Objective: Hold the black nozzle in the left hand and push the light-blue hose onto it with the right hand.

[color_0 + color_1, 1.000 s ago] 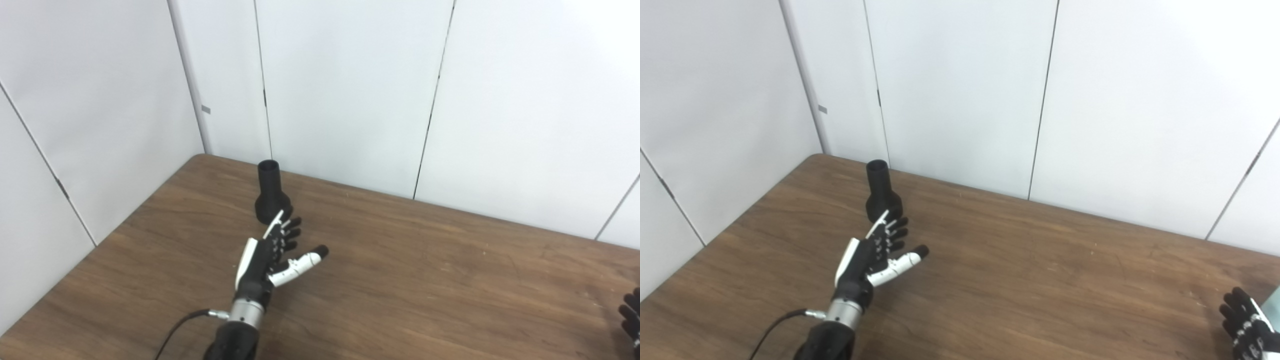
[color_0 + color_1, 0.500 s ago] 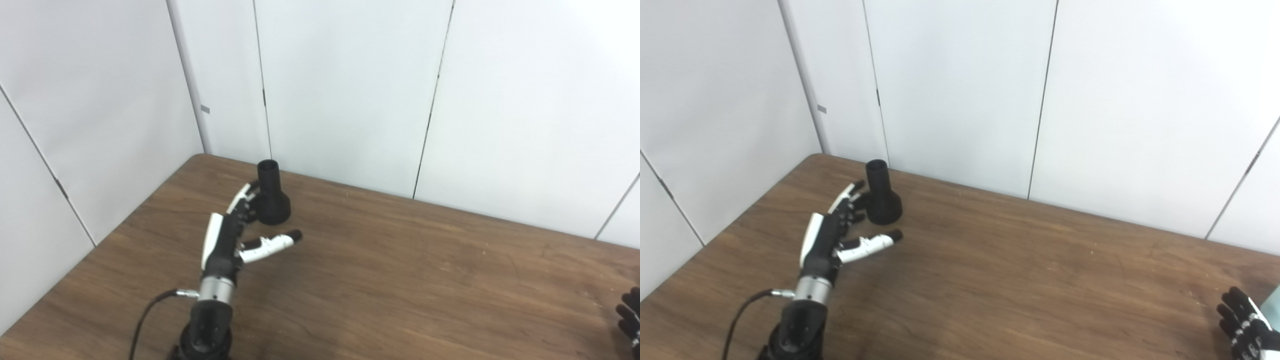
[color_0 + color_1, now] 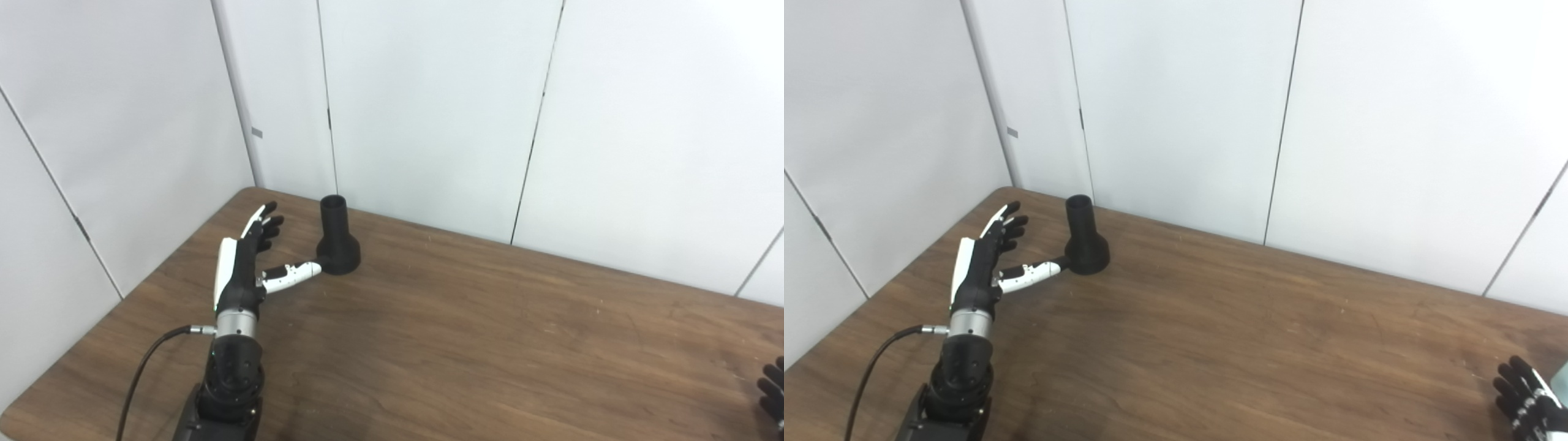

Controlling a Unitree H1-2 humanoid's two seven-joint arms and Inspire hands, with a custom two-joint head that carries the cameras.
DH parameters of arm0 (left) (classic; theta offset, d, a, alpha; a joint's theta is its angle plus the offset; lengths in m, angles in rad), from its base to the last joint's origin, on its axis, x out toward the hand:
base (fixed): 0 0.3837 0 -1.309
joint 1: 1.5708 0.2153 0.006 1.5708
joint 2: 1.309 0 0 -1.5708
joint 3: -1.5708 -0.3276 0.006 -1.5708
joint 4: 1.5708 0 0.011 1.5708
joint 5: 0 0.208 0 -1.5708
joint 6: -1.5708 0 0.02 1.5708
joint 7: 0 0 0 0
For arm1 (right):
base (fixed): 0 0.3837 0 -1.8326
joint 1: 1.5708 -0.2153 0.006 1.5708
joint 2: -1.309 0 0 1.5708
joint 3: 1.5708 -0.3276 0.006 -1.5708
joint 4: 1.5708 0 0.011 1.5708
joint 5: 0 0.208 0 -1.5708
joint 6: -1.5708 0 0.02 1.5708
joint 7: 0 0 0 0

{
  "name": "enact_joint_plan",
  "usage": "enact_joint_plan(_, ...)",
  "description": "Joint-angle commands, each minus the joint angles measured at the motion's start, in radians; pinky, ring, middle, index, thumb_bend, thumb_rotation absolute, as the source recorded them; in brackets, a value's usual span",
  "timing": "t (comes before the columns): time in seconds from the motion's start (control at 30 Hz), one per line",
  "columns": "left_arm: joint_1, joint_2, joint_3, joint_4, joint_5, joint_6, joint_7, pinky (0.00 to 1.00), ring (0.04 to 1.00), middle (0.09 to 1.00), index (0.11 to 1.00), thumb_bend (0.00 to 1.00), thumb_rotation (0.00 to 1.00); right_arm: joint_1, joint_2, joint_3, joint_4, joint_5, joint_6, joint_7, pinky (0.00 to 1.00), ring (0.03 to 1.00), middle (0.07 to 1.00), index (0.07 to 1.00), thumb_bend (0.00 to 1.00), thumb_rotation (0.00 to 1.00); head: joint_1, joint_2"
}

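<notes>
- Our left hand [image 3: 245,263] has moved since a second ago. Then it was in front of the black nozzle [image 3: 335,239], with its fingers covering the bottom of it. Now it sits to the left of the nozzle, nearer the left edge of the desk [image 3: 490,343].
- Half a second ago our fingers were right by the nozzle's side. Now they point up and away toward the far left corner of the desk, apart from the nozzle.
- Our left hand is spread wide and holds nothing. Its thumb [image 3: 293,274] reaches out to the right, and the tip comes right up to the wide bottom of the nozzle. We cannot tell if it really touches.
- The nozzle has not moved. It stands upright near the far edge of the desk, close to the far left corner, with its round hole facing up. We cannot see anything inside the hole.
- Our right hand [image 3: 1525,398] has stayed at the near right corner of the desk. Only its dark fingers show at the picture's edge, and they look spread apart.
- A small light-blue bit [image 3: 1562,373] peeks in at the right edge, just beside that hand. We cannot tell what it is.
</notes>
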Motion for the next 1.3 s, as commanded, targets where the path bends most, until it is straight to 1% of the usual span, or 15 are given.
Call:
enact_joint_plan(0.0,-0.092,0.102,-0.032,0.023,0.058,0.041,-0.05,0.83,0.899,0.866,0.85,0.99,0.21,0.014,0.009,0.003,0.023,0.005,-0.033,0.0,0.88,0.909,0.902,0.905,0.56,1.0,-0.002,0.003)
enact_joint_plan(0.1,-0.115,0.127,-0.067,0.057,0.082,0.066,-0.059,0.85,0.911,0.876,0.858,0.98,0.23,0.017,0.009,0.003,0.017,0.005,-0.032,0.0,0.86,0.903,0.899,0.901,0.57,1.0,-0.004,0.004)
enact_joint_plan(0.17,-0.131,0.138,-0.086,0.088,0.094,0.064,-0.059,0.89,0.922,0.879,0.86,0.97,0.24,0.019,0.008,0.002,0.016,0.006,-0.034,0.002,0.85,0.9,0.897,0.898,0.58,1.0,-0.006,0.005)
enact_joint_plan(0.3,-0.158,0.159,-0.119,0.136,0.113,0.064,-0.068,0.92,0.933,0.884,0.862,0.98,0.25,0.021,0.006,0.001,0.019,0.006,-0.039,0.003,0.84,0.891,0.887,0.895,0.59,1.0,-0.009,0.008)
enact_joint_plan(0.33,-0.163,0.164,-0.127,0.146,0.117,0.064,-0.071,0.94,0.939,0.891,0.868,0.97,0.26,0.021,0.006,0.001,0.022,0.006,-0.041,0.003,0.84,0.888,0.885,0.893,0.59,1.0,-0.009,0.008)
enact_joint_plan(0.53,-0.168,0.17,-0.136,0.158,0.12,0.062,-0.074,0.96,0.943,0.896,0.872,0.97,0.27,0.02,0.006,0.001,0.025,0.006,-0.044,0.004,0.84,0.887,0.883,0.892,0.6,1.0,-0.009,0.008)
enact_joint_plan(0.57,-0.183,0.186,-0.166,0.194,0.146,0.056,-0.087,0.96,0.943,0.896,0.872,0.97,0.27,0.021,0.005,0.001,0.026,0.007,-0.046,0.006,0.84,0.887,0.883,0.892,0.6,1.0,-0.022,0.015)
enact_joint_plan(0.67,-0.213,0.221,-0.238,0.278,0.208,0.043,-0.105,1.0,0.949,0.916,0.885,0.96,0.33,0.023,0.003,-0.002,0.028,0.009,-0.05,0.007,0.81,0.863,0.859,0.88,0.63,1.0,-0.023,0.015)
enact_joint_plan(0.73,-0.227,0.231,-0.267,0.311,0.225,0.044,-0.108,1.0,0.948,0.917,0.887,0.95,0.36,0.024,0.004,-0.003,0.031,0.008,-0.052,0.005,0.79,0.857,0.853,0.875,0.65,1.0,-0.023,0.016)
enact_joint_plan(0.97,-0.254,0.235,-0.291,0.373,0.222,0.054,-0.113,1.0,0.962,0.921,0.89,0.95,0.37,0.021,0.002,-0.004,0.041,0.007,-0.059,0.004,0.78,0.848,0.846,0.869,0.67,1.0,-0.028,0.017)
enact_joint_plan(1.2,-0.256,0.236,-0.293,0.378,0.221,0.055,-0.113,1.0,0.966,0.921,0.89,0.95,0.37,0.022,0.003,-0.004,0.04,0.007,-0.059,0.004,0.78,0.847,0.845,0.868,0.67,1.0,-0.028,0.017)
enact_joint_plan(1.27,-0.28,0.239,-0.301,0.423,0.227,0.059,-0.113,1.0,0.971,0.924,0.892,0.95,0.38,0.018,0.001,-0.004,0.052,0.006,-0.068,0.006,0.77,0.843,0.843,0.866,0.68,1.0,-0.034,0.016)
